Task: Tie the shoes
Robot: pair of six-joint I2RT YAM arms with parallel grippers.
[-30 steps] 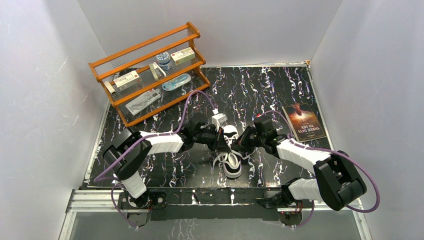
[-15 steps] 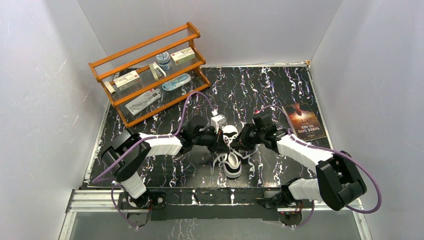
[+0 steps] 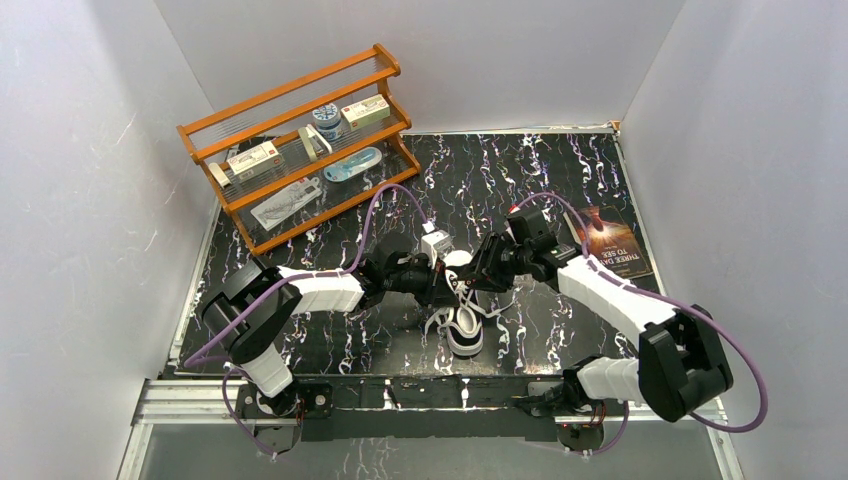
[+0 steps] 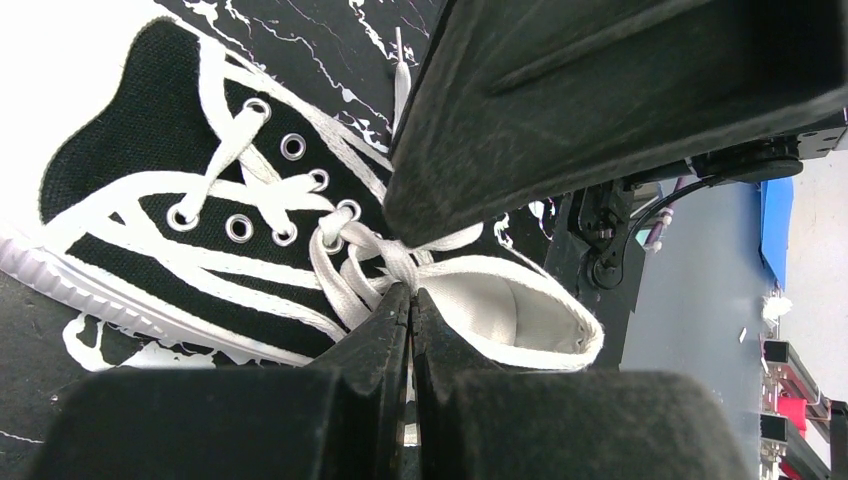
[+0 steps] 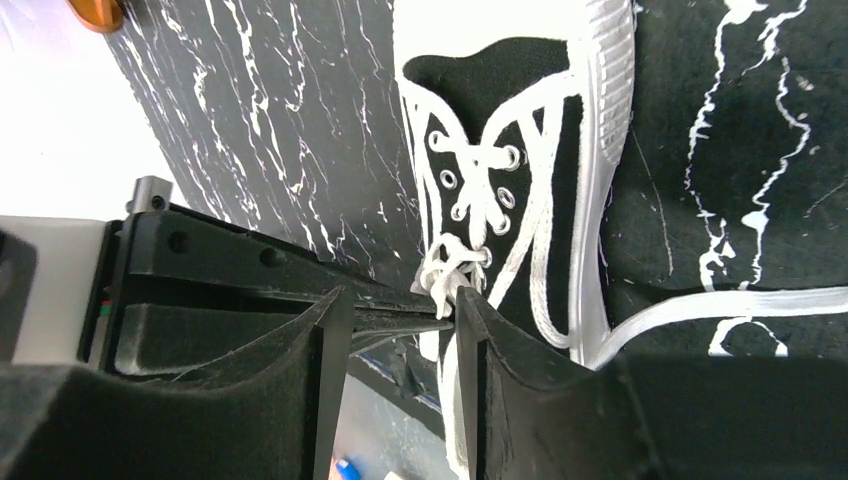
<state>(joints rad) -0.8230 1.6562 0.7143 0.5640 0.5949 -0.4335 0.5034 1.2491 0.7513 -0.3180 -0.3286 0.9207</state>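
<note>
The shoe (image 3: pixel 463 322), a small black canvas sneaker with a white toe cap and sole, lies between both arms, toe toward the back. Its white laces (image 4: pixel 395 255) are bunched in a knot at the top eyelets. In the left wrist view my left gripper (image 4: pixel 411 292) is shut right at that knot, a thin strip of lace pinched between its fingers. My right gripper (image 5: pixel 400 298) stands open just beside the knot (image 5: pixel 450 275). A loose lace strand hangs along the inner face of one of its fingers (image 5: pixel 520 400), unpinched. From above, both grippers (image 3: pixel 452 284) (image 3: pixel 478 279) meet over the shoe's laces.
A wooden rack (image 3: pixel 300 145) with small boxes and packets stands at the back left. A book (image 3: pixel 608 243) lies on the black marbled table at the right. White walls close in on both sides. A loose lace end (image 5: pixel 720 305) trails on the table beside the shoe.
My right gripper has opened and let go of the lace, and its arm has shifted slightly away from the shoe toward the back. The left gripper has stayed shut at the knot.
</note>
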